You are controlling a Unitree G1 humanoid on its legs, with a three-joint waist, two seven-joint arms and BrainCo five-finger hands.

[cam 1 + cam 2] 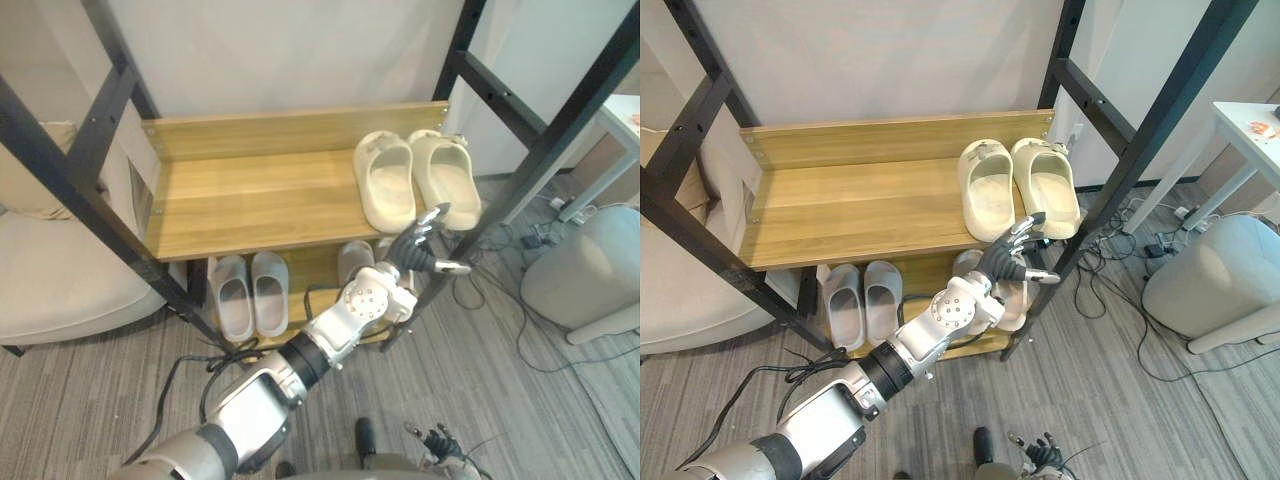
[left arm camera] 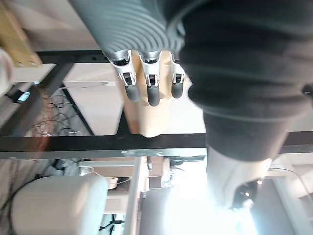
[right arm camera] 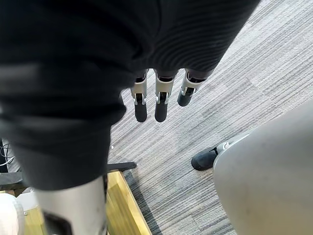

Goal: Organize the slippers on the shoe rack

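A wooden shoe rack [image 1: 250,205] stands in a black metal frame. A cream pair of slippers [image 1: 385,180] lies at the right end of its top shelf, toes to the wall. On the lower shelf a grey pair [image 1: 250,293] lies at the left, and another grey slipper [image 1: 353,262] lies at the right, partly behind my arm. My left hand [image 1: 415,255] hovers just in front of the top shelf's right front edge, below the cream pair, fingers [image 2: 149,88] relaxed and holding nothing. My right hand hangs over the carpet, its fingers [image 3: 156,103] straight and empty.
A beige sofa cushion [image 1: 50,280] sits left of the rack. A grey pouf [image 1: 590,270] stands on the carpet at the right, with cables [image 1: 500,250] between it and the rack. A slanted black frame post [image 1: 560,130] crosses beside the rack's right end.
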